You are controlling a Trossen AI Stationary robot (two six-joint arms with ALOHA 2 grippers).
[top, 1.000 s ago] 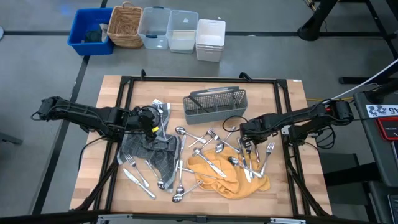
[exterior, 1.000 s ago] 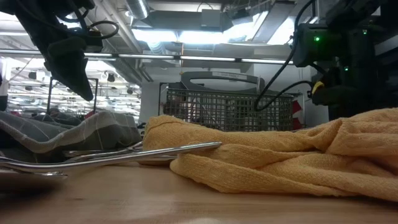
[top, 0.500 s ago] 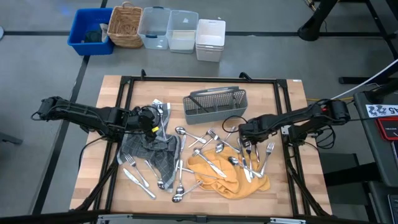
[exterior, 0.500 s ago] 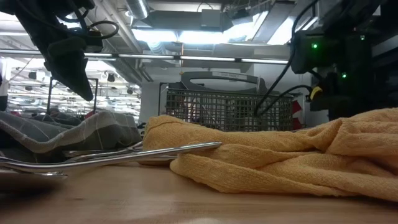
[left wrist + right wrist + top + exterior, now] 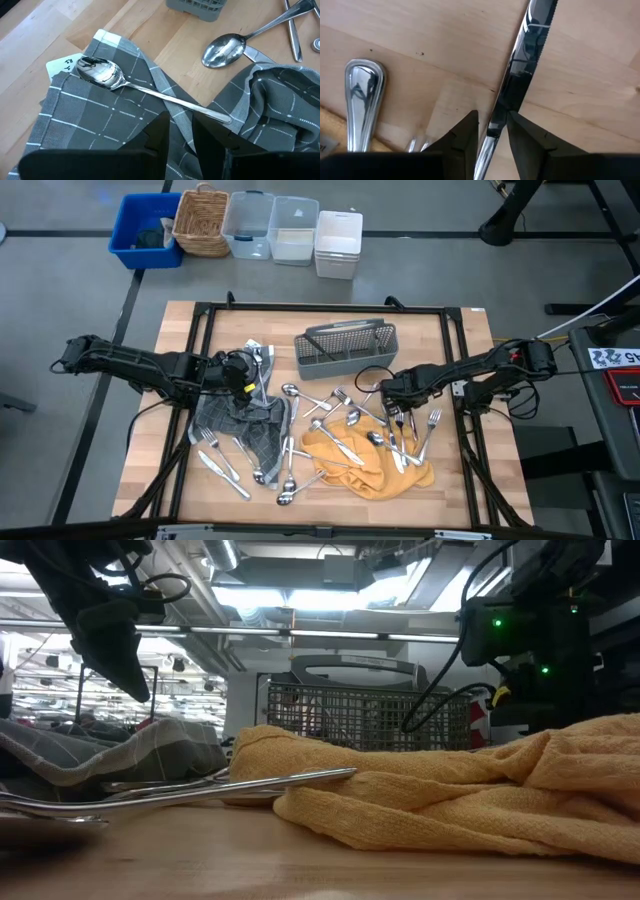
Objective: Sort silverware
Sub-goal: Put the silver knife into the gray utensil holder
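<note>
The wooden table (image 5: 150,430) keeps bare strips along its left and near edges. Silverware (image 5: 330,430) lies mid-table over a grey cloth (image 5: 245,425) and yellow cloth (image 5: 365,465). The right gripper (image 5: 492,131), toward the right edge, straddles a knife (image 5: 520,75) with fingers parted. The left gripper (image 5: 181,131), slightly apart, hangs over a spoon (image 5: 125,85).

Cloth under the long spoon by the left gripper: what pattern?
Grey cloth with thin white check lines; the left wrist view shows it best.
</note>
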